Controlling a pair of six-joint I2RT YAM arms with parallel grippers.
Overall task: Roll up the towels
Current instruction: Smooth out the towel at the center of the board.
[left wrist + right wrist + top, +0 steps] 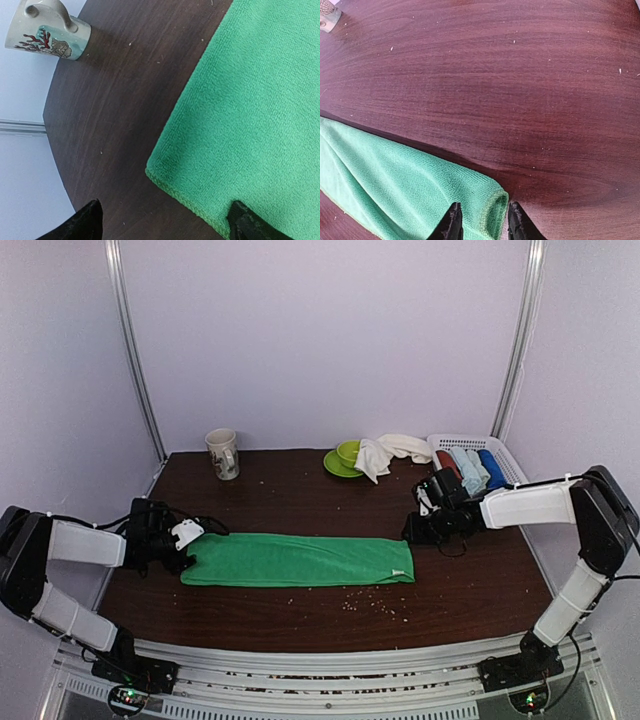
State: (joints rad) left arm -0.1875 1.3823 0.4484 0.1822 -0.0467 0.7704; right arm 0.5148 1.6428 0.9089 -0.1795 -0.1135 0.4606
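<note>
The bright green towel lies flat on the dark wood table, folded into a long strip. My left gripper is open wide at its left end; in the left wrist view one fingertip rests over the green towel and the other over bare wood. My right gripper is at the far right corner; in the right wrist view its jaws stand narrow on either side of the towel's puffed corner, not squeezing it. The cream-white towel lies crumpled at the back.
A patterned mug stands at the back left and also shows in the left wrist view. A green bowl on a saucer sits beside the white towel. A white basket at the back right holds red, pale blue and dark blue rolls. Crumbs dot the front.
</note>
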